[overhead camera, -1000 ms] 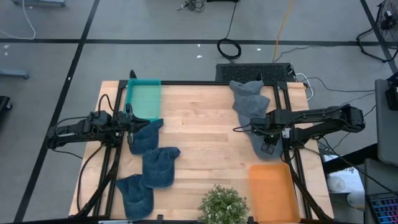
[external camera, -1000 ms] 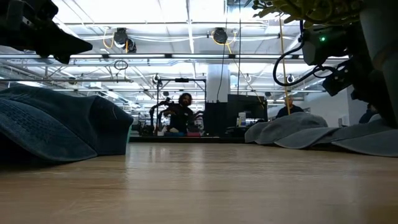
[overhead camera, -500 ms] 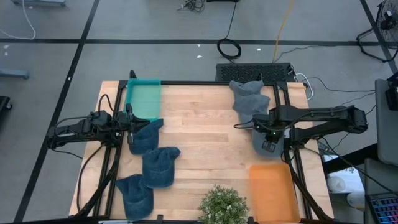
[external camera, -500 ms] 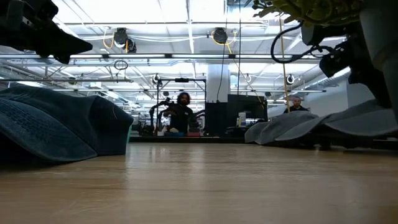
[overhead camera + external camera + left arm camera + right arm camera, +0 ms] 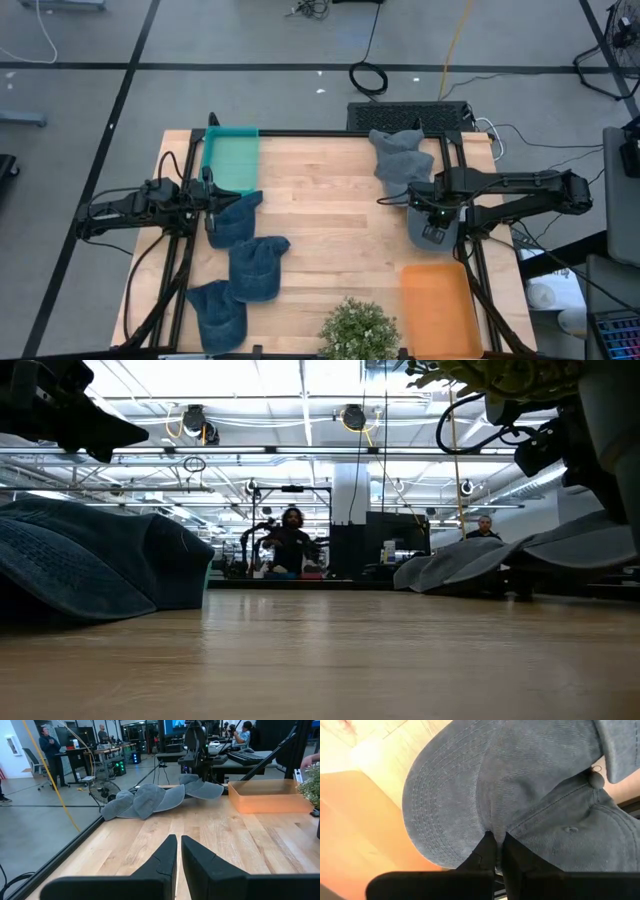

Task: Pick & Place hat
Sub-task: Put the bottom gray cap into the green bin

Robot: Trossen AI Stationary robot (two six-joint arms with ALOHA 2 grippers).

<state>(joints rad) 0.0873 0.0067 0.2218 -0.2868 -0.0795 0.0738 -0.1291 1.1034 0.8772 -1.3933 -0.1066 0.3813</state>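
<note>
On the table's right side my right gripper [image 5: 432, 232] is shut on a grey cap [image 5: 428, 222], close to the orange tray [image 5: 438, 312]. In the low view this cap [image 5: 585, 547] hangs above the table top. Two more grey caps [image 5: 400, 160] lie overlapping toward the far edge. Three blue caps [image 5: 257, 268] lie on the table's left side. My left gripper [image 5: 207, 206] waits shut at the left edge beside the farthest blue cap [image 5: 236, 220], touching nothing. In the left wrist view its fingertips [image 5: 179, 844] stand over bare wood. My right gripper pinches the grey cap between its two fingers at the seam where brim meets crown [image 5: 492, 826], coming from above and pointing down. The fabric puckers at the fingertips. The brim [image 5: 445, 805] spreads level and is lifted off the table; its far end I cannot see.
A teal tray [image 5: 232, 160] sits at the far left corner. The orange tray is at the near right, just nearward of the held cap. A potted plant [image 5: 358, 335] stands at the near edge. Bare wood lies in the table's middle. People stand in the room beyond.
My right gripper has risen, and the grey cap came up with it. The cap lay flat on the table a second ago and now hangs clear of the wood in the low view. The left arm has kept still.
</note>
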